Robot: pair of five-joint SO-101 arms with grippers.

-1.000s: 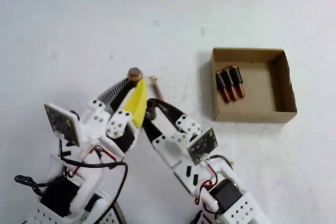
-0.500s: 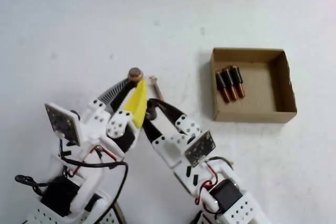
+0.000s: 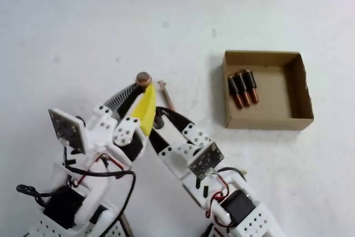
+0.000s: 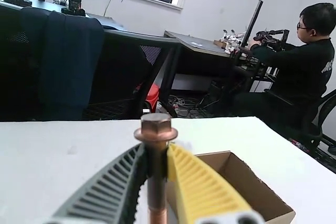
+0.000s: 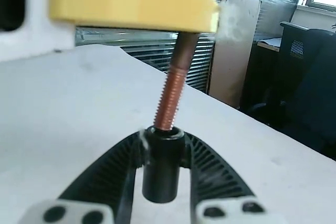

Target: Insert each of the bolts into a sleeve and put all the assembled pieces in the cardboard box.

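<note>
My left gripper (image 3: 141,89), one finger grey and one yellow, is shut on a copper bolt (image 3: 143,78) held upright, head up (image 4: 155,128). Right under it my right gripper (image 3: 160,116) is shut on a black sleeve (image 5: 161,167). The bolt's threaded tip (image 5: 169,103) sits in the sleeve's mouth, a little tilted. A second copper bolt (image 3: 165,94) lies loose on the table just right of the grippers. The cardboard box (image 3: 266,121) stands at the right with three assembled pieces (image 3: 242,89) inside along its left wall.
The white table (image 3: 111,31) spreads bare behind and to the left of the arms. Cables (image 3: 83,176) trail over the left arm near the front edge. The box's corner (image 4: 247,192) lies close beyond the left gripper.
The right arm's wrist has swung a little left and toward the front while its gripper stays under the bolt. The left arm has kept still.
</note>
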